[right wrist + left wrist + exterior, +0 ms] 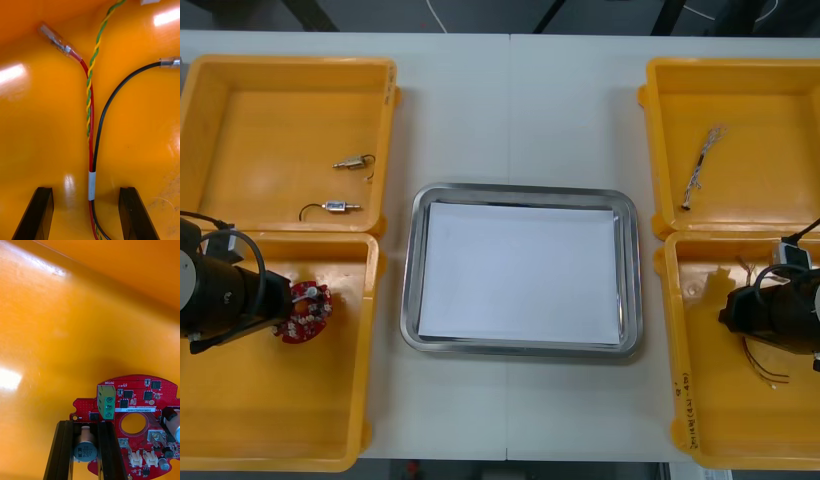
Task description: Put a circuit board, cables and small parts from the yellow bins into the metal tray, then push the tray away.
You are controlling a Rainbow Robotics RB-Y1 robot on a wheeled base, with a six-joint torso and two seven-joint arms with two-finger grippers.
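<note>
The light table (515,110) carries two yellow bins (290,62) at each side, with a white-lined metal tray (409,300) between them.

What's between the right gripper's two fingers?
Right wrist view: a taped cable bundle lies between the open right gripper's fingers. The left gripper grips the board.

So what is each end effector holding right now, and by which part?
Left end effector grips the red circuit board by its grey cylinder. Right end effector open astride the cables, holding nothing.

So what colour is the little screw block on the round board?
The block is green, on the red board. The left wrist view shows it best.
</note>
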